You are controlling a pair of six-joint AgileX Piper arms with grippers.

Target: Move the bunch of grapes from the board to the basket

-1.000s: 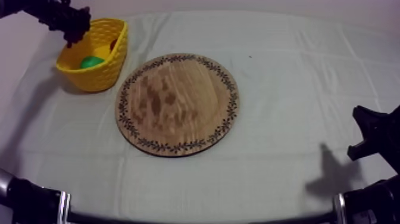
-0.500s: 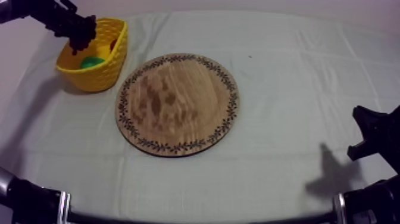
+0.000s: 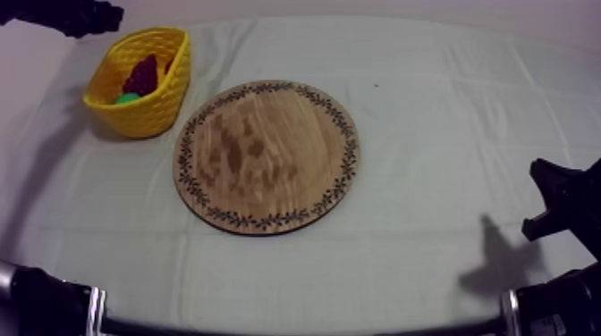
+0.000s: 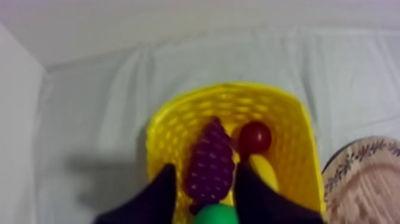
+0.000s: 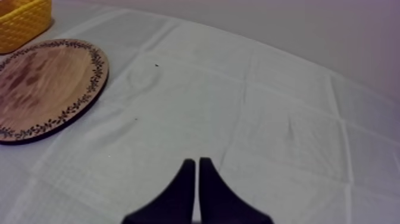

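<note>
The purple bunch of grapes (image 3: 143,73) lies inside the yellow basket (image 3: 170,94) at the table's far left, beside a green pear (image 3: 125,98). My left gripper (image 3: 89,16) hangs behind and above the basket, apart from it. In the left wrist view its fingers (image 4: 161,196) stand open over the basket (image 4: 172,119), and the grapes (image 4: 209,164) rest below them, free of both. The round wooden board (image 3: 268,156) is bare. My right gripper (image 3: 559,201) sits low at the right edge, its fingers (image 5: 186,184) shut together as a wedge over the cloth.
A small red fruit (image 4: 255,137), a banana (image 4: 265,173) and the pear (image 4: 214,215) share the basket with the grapes. The board (image 5: 41,83) and the basket (image 5: 21,21) lie far off from the right gripper, across open cloth.
My left gripper, which held the grapes over the basket, has let them go and pulled back to the upper left. The grapes now lie in the basket. The right arm has not moved.
</note>
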